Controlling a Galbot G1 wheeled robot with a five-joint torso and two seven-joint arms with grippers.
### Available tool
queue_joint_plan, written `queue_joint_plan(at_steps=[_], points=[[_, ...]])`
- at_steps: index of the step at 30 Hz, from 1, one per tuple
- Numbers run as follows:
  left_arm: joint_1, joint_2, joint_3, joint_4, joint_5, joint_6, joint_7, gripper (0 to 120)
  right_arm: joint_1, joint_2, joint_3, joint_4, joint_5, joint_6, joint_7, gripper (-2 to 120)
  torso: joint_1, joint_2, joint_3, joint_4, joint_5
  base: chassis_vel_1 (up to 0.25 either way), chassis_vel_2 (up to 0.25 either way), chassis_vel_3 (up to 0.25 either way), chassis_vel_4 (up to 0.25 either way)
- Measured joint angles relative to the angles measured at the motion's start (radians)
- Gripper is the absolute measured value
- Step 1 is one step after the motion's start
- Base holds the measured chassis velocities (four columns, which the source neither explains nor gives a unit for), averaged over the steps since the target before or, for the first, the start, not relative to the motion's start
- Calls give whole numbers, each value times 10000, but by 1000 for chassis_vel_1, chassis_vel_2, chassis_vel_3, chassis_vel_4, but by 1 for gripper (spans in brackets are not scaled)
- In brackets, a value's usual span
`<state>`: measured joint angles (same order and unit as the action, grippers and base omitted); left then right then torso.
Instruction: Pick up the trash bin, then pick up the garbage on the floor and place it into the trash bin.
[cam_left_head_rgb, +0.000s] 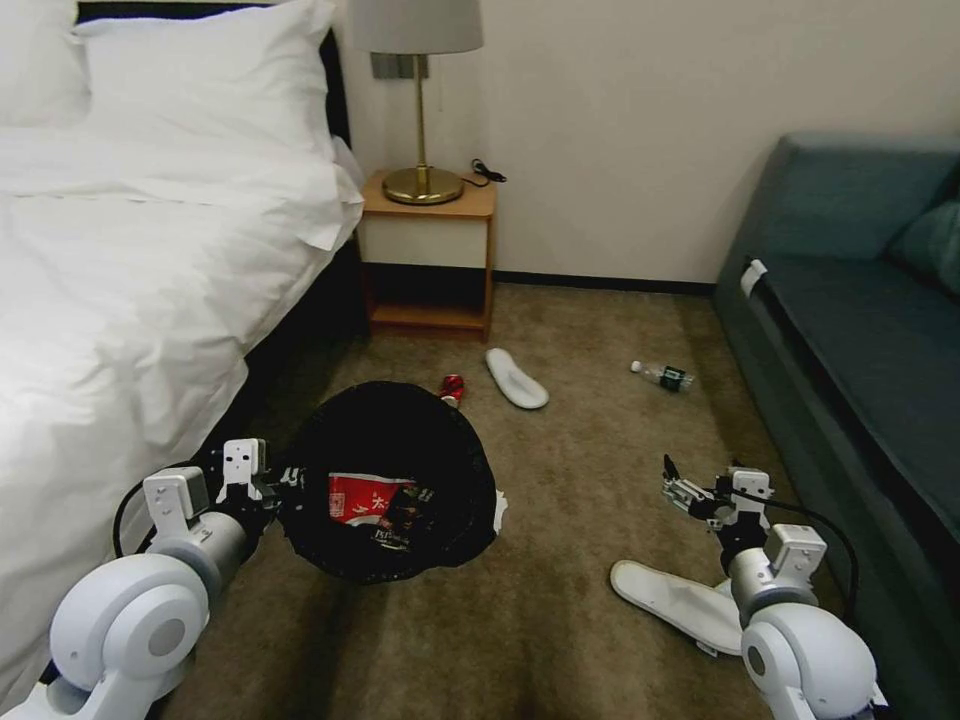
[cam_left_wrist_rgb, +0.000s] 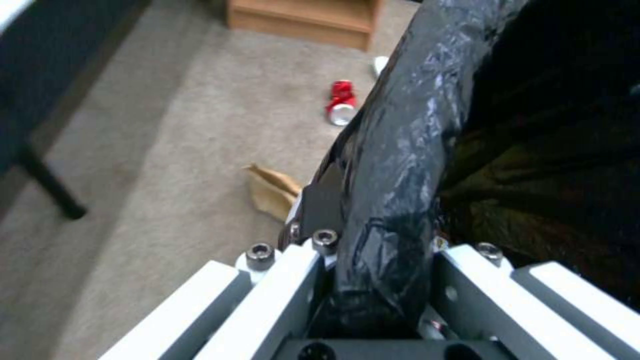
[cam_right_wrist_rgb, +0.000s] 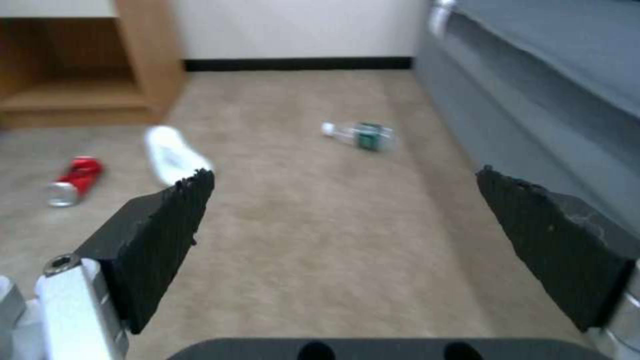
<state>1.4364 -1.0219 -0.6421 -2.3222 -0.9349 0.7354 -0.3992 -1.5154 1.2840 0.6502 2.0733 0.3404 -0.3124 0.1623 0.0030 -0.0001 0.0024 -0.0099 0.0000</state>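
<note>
My left gripper (cam_left_head_rgb: 280, 480) is shut on the near-left rim of the trash bin (cam_left_head_rgb: 395, 420), which hangs above the carpet lined with a glossy black bag (cam_left_wrist_rgb: 400, 150). A red-white wrapper (cam_left_head_rgb: 360, 497) lies inside it. On the floor beyond the bin lie a red can (cam_left_head_rgb: 453, 387), a white slipper (cam_left_head_rgb: 516, 378) and a clear bottle (cam_left_head_rgb: 664, 375). Another white slipper (cam_left_head_rgb: 680, 600) lies just left of my right arm. A brown crumpled paper (cam_left_wrist_rgb: 270, 192) lies beside the bin. My right gripper (cam_left_head_rgb: 675, 487) hangs open and empty above the carpet, its black pads (cam_right_wrist_rgb: 167, 225) wide apart.
A white-sheeted bed (cam_left_head_rgb: 120, 280) runs along the left. A wooden nightstand (cam_left_head_rgb: 430, 260) with a lamp stands against the far wall. A blue-grey sofa (cam_left_head_rgb: 860, 340) lines the right side. Open carpet lies between bin and sofa.
</note>
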Motion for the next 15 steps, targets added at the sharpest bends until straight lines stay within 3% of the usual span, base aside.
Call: queue_joint_plan(at_steps=[11,15], points=[[305,41,-247,-159,-128,0,3,2,-267,-72,580,-99,51,9,35,100,1,1,1,-7,0,-143,-71,-57,-141],[412,197,-444,-213,-374,0,-96,2,-273,-52,571,-168,129,4,-65,100,0,0,0,-2,-1,-65,19,6,-62]])
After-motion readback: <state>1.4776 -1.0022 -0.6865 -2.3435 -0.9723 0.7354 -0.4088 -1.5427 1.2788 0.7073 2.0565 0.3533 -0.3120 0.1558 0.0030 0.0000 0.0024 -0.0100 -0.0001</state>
